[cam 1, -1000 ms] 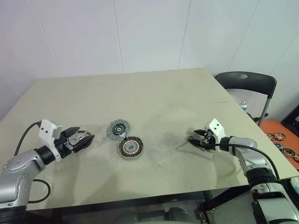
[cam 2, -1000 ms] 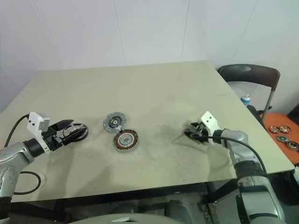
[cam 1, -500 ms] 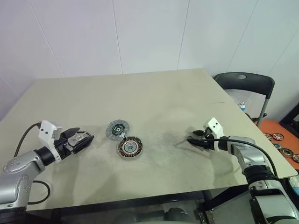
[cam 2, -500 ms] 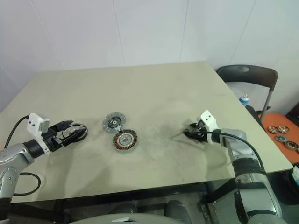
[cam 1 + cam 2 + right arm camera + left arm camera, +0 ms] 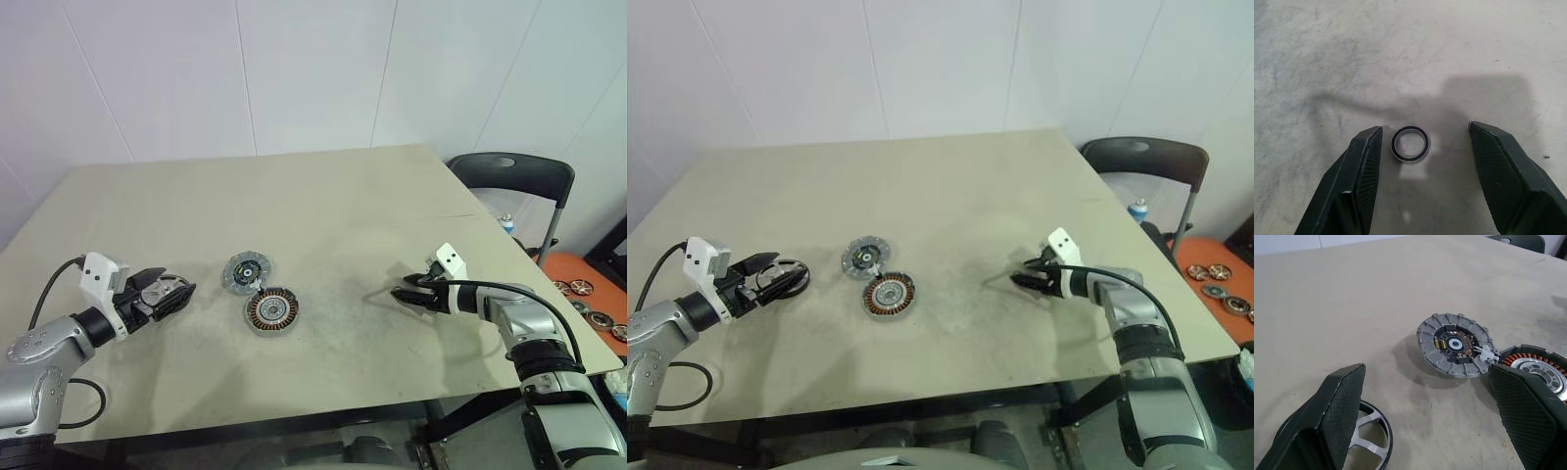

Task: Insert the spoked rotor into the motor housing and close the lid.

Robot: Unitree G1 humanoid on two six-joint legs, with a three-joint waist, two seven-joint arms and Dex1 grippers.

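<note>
The shallow round silver-grey motor housing (image 5: 273, 311) with copper windings lies open mid-counter, its flat grey round lid (image 5: 249, 269) hinged back just beyond it. The thin dark spoked rotor (image 5: 1369, 434) rests at the left gripper (image 5: 172, 294), whose fingers stand wide apart above it. The right gripper (image 5: 1422, 147), fingers apart, brackets a small dark-rimmed ring (image 5: 1410, 144) on the beige counter (image 5: 323, 196). Insertion is not yet begun; next the right fingers should probably close on the small ring.

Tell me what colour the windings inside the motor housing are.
Copper-orange, ringing a silver centre in the motor housing; clearest in the left eye view.
</note>
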